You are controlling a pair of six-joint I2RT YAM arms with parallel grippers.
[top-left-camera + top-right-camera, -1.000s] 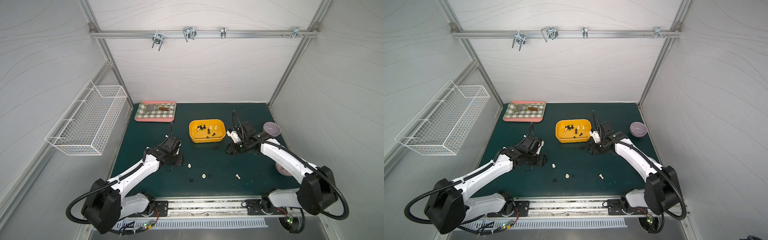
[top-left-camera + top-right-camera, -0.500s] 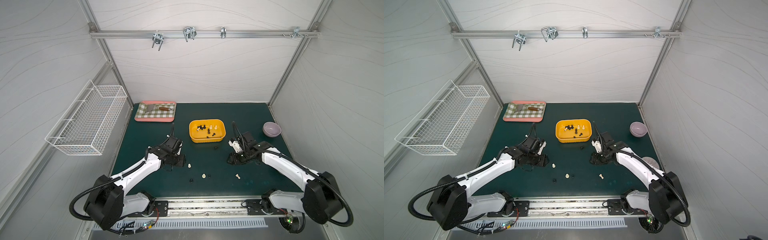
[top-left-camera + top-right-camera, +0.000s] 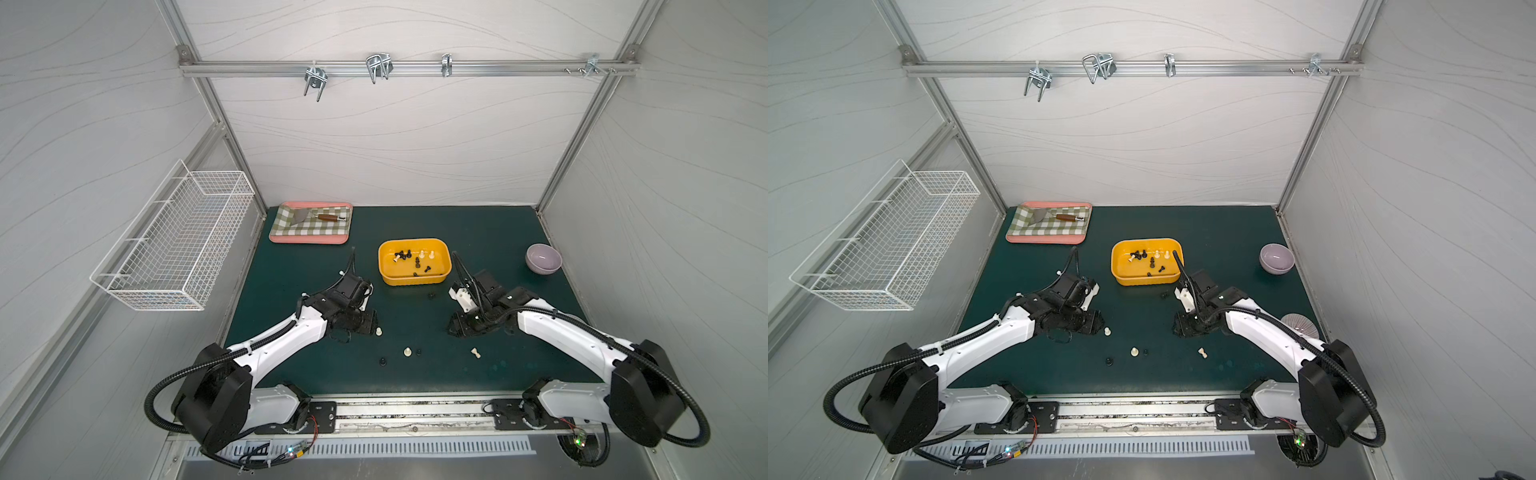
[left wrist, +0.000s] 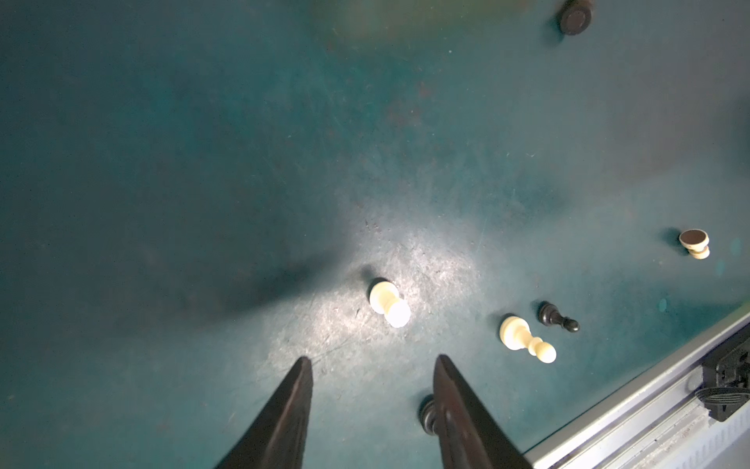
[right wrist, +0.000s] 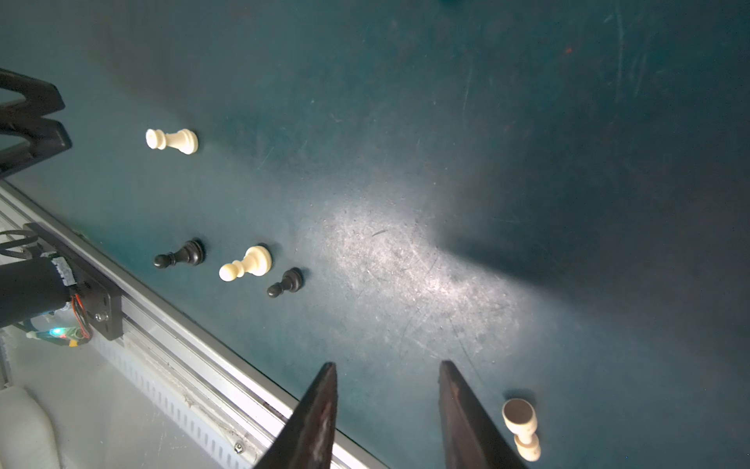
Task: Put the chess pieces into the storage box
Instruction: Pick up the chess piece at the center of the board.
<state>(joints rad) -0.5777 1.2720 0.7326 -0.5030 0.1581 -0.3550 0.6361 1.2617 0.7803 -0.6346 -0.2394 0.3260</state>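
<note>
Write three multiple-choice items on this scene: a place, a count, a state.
1. Where does the trowel lie? A in the wire basket; B on the checkered tray; C in the purple bowl.
2. How many cream chess pieces are on the mat outside the storage box? A one; B three; C six.
3. How is the left gripper? A open, empty; B shut on a piece; C shut, empty.
Answers: B, it rests on the check pattern; B, three pale ones show in both top views; A, its fingers stand apart with nothing between.
</note>
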